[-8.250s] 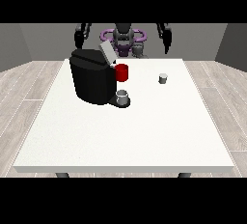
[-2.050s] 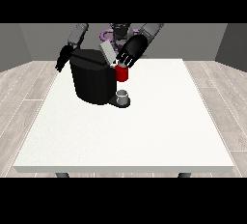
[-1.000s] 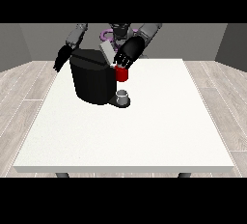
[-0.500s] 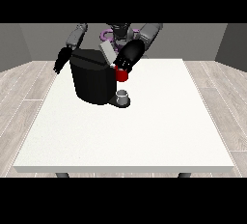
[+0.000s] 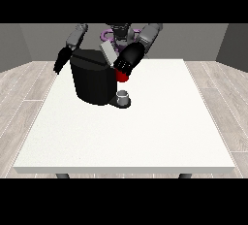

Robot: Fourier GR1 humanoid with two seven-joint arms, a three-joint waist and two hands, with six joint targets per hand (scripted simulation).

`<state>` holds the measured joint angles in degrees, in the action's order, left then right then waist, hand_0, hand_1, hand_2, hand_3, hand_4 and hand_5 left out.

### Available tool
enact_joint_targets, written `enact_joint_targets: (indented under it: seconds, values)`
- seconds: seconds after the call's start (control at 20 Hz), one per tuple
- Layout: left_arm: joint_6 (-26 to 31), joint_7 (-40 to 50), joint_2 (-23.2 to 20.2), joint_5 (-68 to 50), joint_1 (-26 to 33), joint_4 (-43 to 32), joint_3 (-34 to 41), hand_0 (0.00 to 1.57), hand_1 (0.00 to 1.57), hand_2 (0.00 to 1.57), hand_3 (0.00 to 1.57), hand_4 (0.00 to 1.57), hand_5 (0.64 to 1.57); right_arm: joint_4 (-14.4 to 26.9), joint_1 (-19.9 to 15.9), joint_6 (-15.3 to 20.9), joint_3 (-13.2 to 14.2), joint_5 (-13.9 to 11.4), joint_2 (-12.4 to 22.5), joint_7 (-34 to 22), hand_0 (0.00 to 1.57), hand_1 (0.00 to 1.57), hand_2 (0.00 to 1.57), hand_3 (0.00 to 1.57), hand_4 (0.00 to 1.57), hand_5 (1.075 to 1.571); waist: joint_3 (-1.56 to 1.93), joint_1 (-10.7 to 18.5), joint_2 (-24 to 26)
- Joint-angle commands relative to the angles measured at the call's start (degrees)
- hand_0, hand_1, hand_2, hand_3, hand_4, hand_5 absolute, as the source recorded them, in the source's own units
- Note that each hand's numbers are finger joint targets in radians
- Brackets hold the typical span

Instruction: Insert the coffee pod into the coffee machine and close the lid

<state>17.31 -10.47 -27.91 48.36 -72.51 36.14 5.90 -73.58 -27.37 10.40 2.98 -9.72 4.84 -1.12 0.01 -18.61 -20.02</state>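
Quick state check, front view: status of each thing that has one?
Coffee machine: upright on the white table, near its far side.
Lid: raised, tilted, not closed.
Coffee pod: not visible.
Grey cup: upright on the machine's base.
Red part: mostly covered by the hand at the view's right.
Hand at the view's right: at the machine's top, beside the lid.
Hand at the view's left: beside the machine, holding nothing visible.

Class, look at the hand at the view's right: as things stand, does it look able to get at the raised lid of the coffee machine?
Probably yes. The hand at the view's right is right beside the raised lid of the coffee machine, with nothing between them.
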Motion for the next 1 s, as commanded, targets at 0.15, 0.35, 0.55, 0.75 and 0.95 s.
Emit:
enact_joint_targets:
  seconds: [0.15, 0.35, 0.55, 0.75, 0.95]
  values:
    - [-3.8, -1.7, 0.5, -0.3, -0.8, 0.3, 1.3, 1.25, 1.25, 1.21, 0.95, 0.00, 1.571, 0.5, 0.1, -0.1, 0.5, 0.2, 0.3, 1.9, 0.00, 0.00, 0.00, 0.00, 0.14, 1.571, 0.01, -0.8, -2.3]
    - [-2.9, -3.9, -3.0, 0.2, -2.0, -1.5, 2.0, 1.23, 1.23, 1.21, 0.97, 0.00, 1.571, -1.9, -1.0, 0.5, -1.6, -1.1, -1.0, -2.1, 0.00, 0.00, 0.00, 0.00, 0.07, 1.571, -0.01, -2.1, -2.8]
    - [-4.7, -7.1, -3.6, 1.9, -1.5, 0.3, 0.3, 1.14, 1.14, 1.12, 0.84, 0.00, 1.571, -0.6, -0.1, 1.6, -1.5, -2.2, -0.7, 1.5, 0.00, 0.00, 0.00, 0.00, 0.22, 1.571, 0.00, -0.8, -4.3]
    - [-5.2, -6.6, -3.1, 3.2, -1.7, 0.8, -0.7, 0.92, 0.92, 0.98, 0.69, 0.00, 1.571, 0.6, -0.5, 1.6, -0.3, -1.6, -0.3, 2.6, 0.00, 0.00, 0.00, 0.00, 0.16, 1.571, 0.02, -0.3, -3.9]
    - [-7.4, -5.6, -2.8, 4.4, -1.0, -0.7, -0.7, 0.00, 0.00, 0.69, 0.55, 0.00, 1.571, -1.2, -1.7, 2.5, -2.0, -3.2, -1.2, -2.7, 0.00, 0.00, 0.00, 0.00, 0.21, 1.571, -0.01, -0.6, -2.6]
